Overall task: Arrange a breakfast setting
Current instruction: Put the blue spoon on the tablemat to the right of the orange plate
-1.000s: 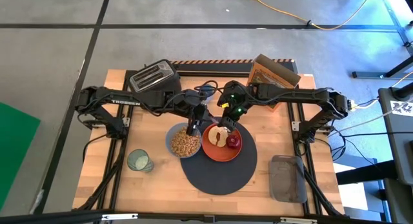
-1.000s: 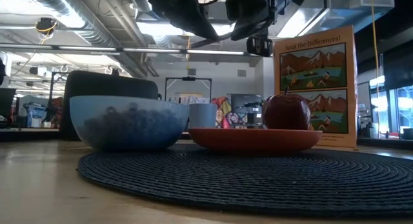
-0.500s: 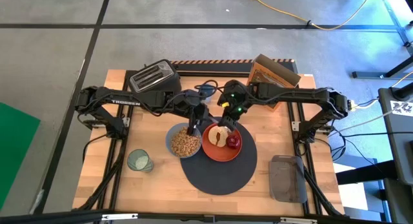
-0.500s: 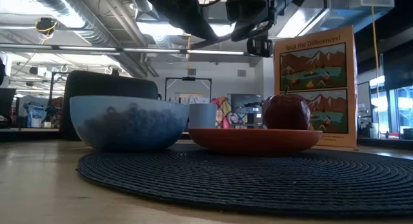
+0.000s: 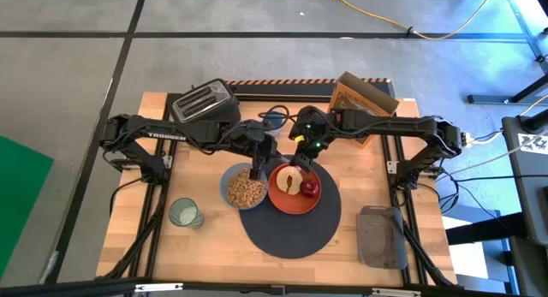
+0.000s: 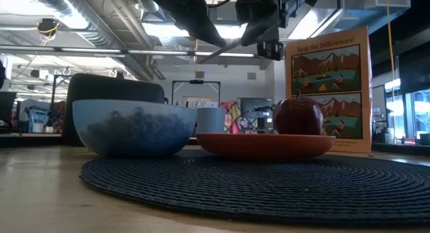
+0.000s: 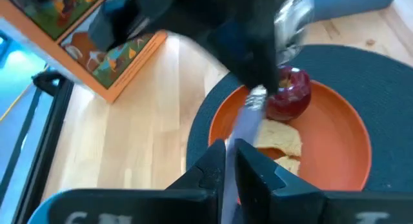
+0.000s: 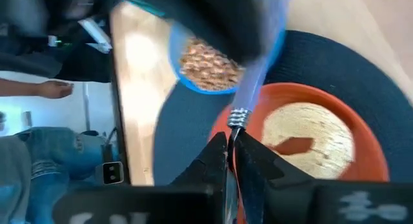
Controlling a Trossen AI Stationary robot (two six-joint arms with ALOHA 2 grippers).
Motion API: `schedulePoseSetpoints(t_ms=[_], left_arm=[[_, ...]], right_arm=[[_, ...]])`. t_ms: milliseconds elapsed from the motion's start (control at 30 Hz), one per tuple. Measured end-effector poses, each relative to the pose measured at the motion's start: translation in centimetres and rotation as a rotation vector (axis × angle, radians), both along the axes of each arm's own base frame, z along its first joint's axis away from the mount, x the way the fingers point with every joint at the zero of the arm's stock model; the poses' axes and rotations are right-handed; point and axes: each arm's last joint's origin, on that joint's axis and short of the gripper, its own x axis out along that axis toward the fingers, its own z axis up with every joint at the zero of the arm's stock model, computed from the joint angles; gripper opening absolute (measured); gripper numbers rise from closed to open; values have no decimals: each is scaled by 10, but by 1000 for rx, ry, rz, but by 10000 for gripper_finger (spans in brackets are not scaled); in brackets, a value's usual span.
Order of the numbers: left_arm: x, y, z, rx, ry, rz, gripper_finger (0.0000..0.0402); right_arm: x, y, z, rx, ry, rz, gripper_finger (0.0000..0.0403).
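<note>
A translucent blue bowl (image 5: 244, 191) of cereal and an orange plate (image 5: 287, 204) stand on the round dark-grey mat (image 5: 291, 228). A bagel half (image 5: 291, 179) and a red apple (image 5: 310, 187) lie on the plate. A green glass cup (image 5: 184, 213) stands on the table's near left. My left gripper (image 5: 261, 158) is above the bowl's far right rim. My right gripper (image 5: 302, 160) is above the plate's far edge. Both are shut on a metal spoon (image 7: 244, 128), which spans the gap between them above the table (image 6: 235, 48). My left gripper pinches one end of the spoon's handle (image 7: 230, 161) between its two fingers, which lie along it. The spoon is lifted clear above the plate and slants toward the other gripper. My right gripper pinches the spoon between its two fingers just behind a ribbed section (image 8: 237, 116). Its fingers lie along the spoon, which reaches from them toward the left gripper, clear of the plate and bowl.
A black toaster (image 5: 204, 100) stands at the far left and an orange cereal box (image 5: 364, 96) at the far right. A grey tray (image 5: 383, 237) lies at the near right. A person (image 8: 26, 159) shows beyond the table.
My left gripper has shifted a little above the bowl's far rim. The spoon has stayed held between the two grippers, clear of the dishes.
</note>
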Motion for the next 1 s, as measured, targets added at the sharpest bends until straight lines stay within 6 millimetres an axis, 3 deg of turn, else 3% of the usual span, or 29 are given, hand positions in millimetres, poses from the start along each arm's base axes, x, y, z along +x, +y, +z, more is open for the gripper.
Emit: schedulePoseSetpoints(t_ms=[400, 600, 833, 1000], left_arm=[[1, -1, 1, -37, -13, -8, 10], [1, -3, 1, -101, -18, -80, 62], [3, 2, 4, -169, -65, -28, 149], [6, 5, -2, -231, -54, 3, 167]], right_arm=[[-1, 0, -1, -54, -11, 31, 2], [-5, 1, -4, -64, 33, 66, 2], [-8, 1, -6, -125, 37, 123, 1], [-8, 1, -6, -150, 23, 154, 1]])
